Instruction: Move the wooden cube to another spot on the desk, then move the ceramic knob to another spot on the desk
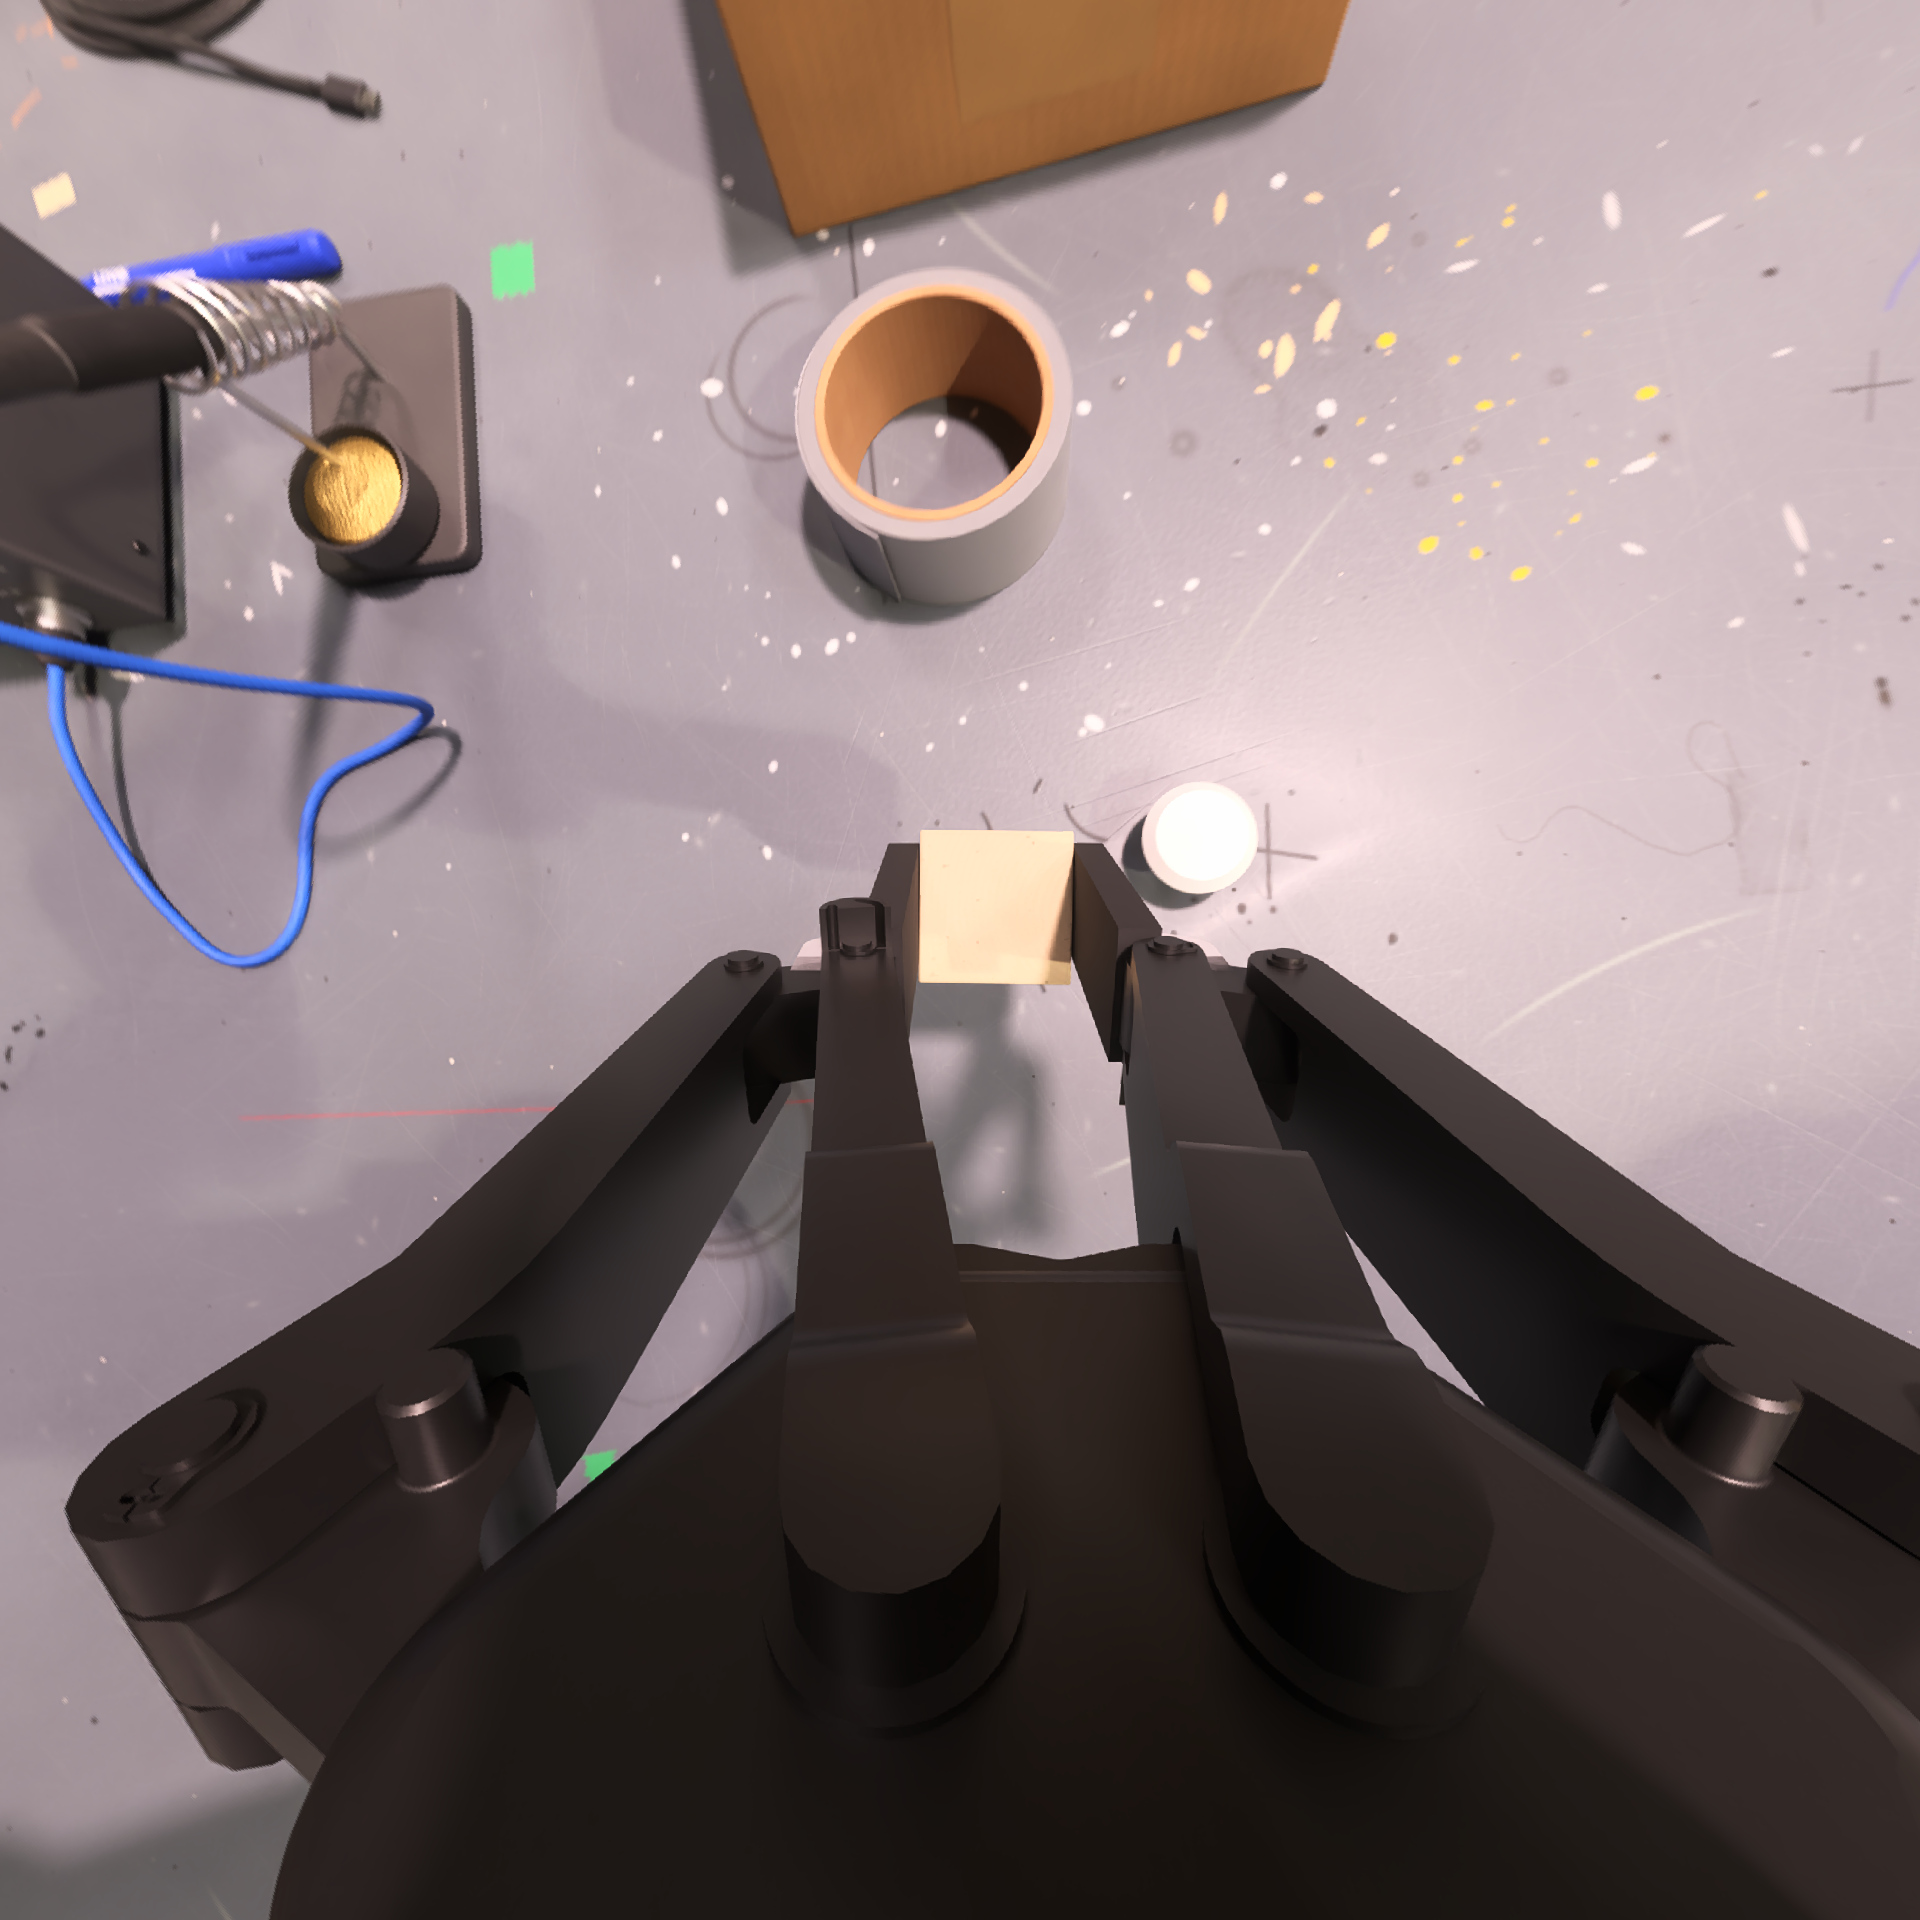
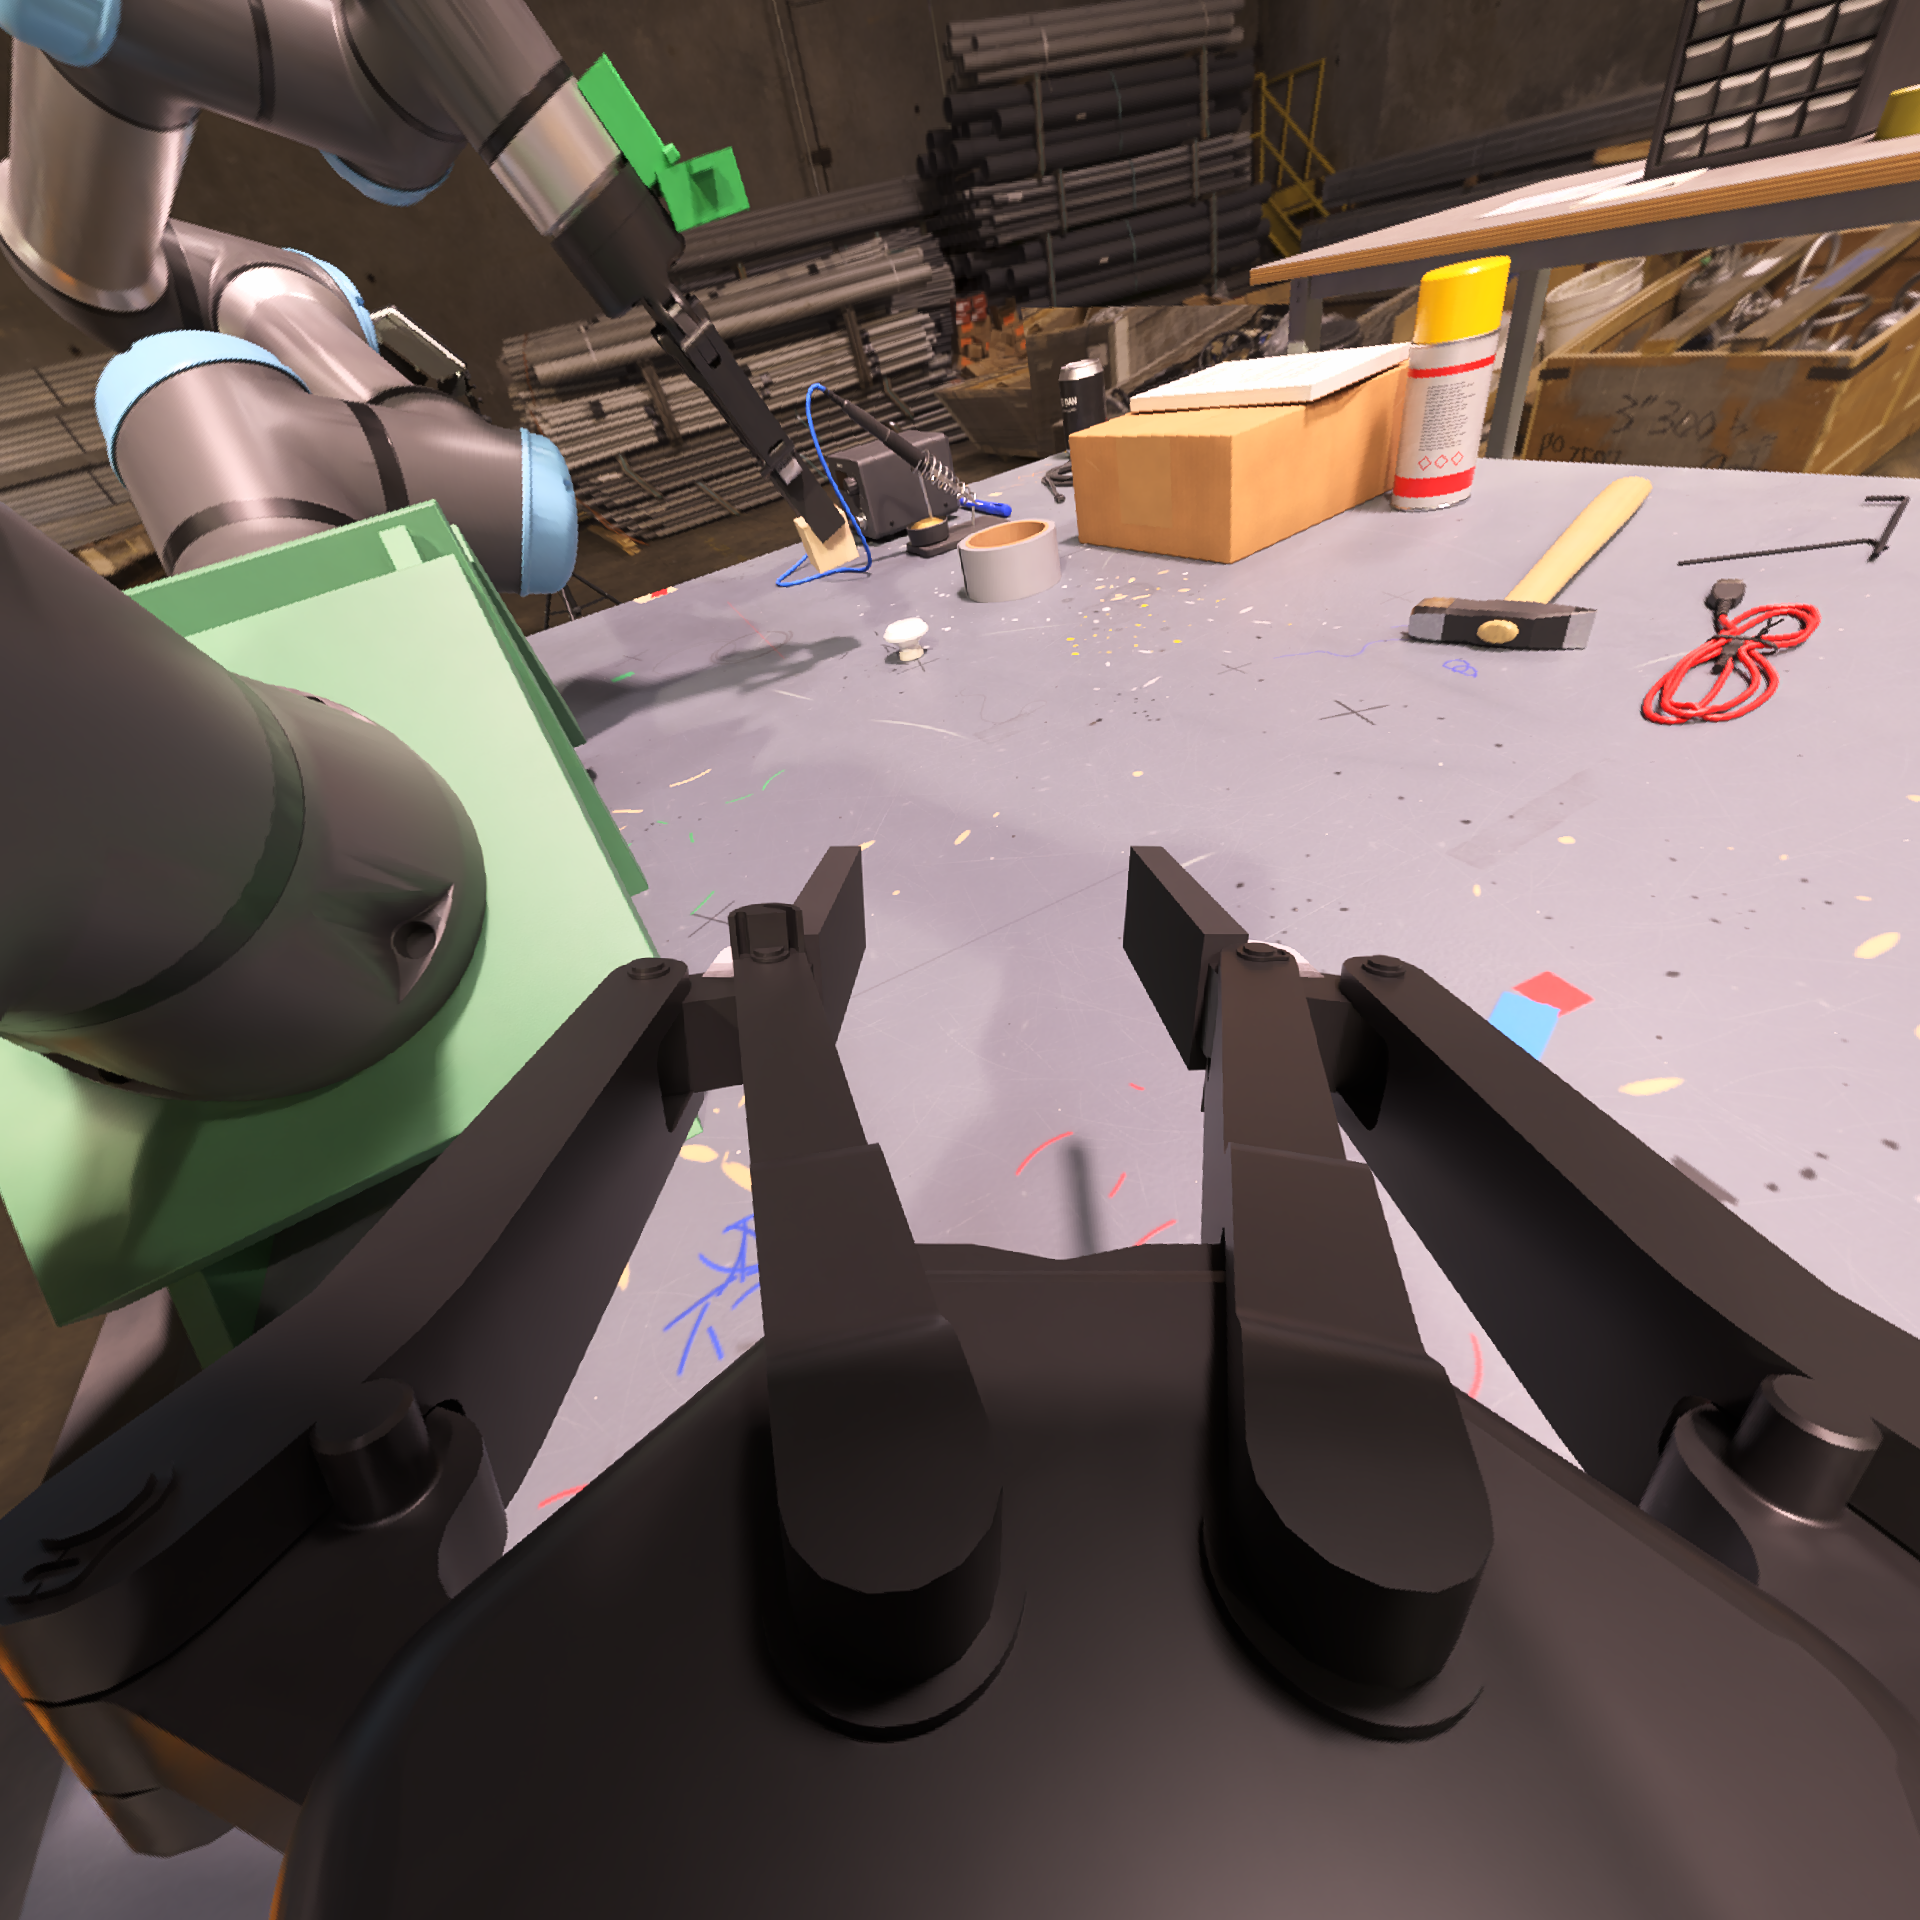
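Observation:
My left gripper (image 1: 995,868) is shut on the pale wooden cube (image 1: 994,906) and holds it above the grey desk; its shadow lies on the desk below. The white ceramic knob (image 1: 1198,836) stands on the desk just to the right of the cube. In the right wrist view the left gripper (image 2: 821,520) holds the cube (image 2: 831,545) in the air at the far left, and the knob (image 2: 906,636) stands below and to the right of it. My right gripper (image 2: 995,914) is open and empty, low over the near part of the desk.
A grey tape roll (image 1: 935,436) stands beyond the cube, a cardboard box (image 1: 1029,94) behind it. A soldering station (image 1: 83,457) with its tip-cleaner stand (image 1: 390,436) and blue cable (image 1: 260,790) is at the left. A hammer (image 2: 1527,592), spray can (image 2: 1449,384) and red cord (image 2: 1730,665) lie far right.

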Controlling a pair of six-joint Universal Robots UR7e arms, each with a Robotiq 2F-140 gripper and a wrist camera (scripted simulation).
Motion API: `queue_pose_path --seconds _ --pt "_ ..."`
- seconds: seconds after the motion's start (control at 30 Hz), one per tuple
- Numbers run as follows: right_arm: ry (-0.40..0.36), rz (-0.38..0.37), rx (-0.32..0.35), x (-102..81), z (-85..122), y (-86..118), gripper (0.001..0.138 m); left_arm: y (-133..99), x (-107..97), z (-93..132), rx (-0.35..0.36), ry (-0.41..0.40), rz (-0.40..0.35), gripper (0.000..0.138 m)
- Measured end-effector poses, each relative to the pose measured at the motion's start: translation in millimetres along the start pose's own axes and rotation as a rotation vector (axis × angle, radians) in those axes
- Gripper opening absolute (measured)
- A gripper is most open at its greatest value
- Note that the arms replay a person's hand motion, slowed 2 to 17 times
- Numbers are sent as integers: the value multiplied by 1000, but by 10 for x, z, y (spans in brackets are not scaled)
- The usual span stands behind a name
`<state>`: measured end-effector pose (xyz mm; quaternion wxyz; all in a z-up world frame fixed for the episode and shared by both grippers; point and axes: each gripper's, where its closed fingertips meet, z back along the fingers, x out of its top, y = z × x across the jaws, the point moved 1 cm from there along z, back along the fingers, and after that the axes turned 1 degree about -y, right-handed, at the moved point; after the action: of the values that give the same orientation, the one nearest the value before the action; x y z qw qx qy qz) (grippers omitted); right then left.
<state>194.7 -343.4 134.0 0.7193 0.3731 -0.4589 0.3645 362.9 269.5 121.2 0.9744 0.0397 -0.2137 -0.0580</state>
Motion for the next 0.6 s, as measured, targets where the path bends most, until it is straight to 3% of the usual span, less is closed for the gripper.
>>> queue_pose_path --seconds 0.33,0.6 --pt "-1 4 -9 14 18 21 67 -292 336 420 -39 -100 -149 39" --pt "0 7 -16 23 24 39 67 -732 630 727 -82 -165 -342 39"
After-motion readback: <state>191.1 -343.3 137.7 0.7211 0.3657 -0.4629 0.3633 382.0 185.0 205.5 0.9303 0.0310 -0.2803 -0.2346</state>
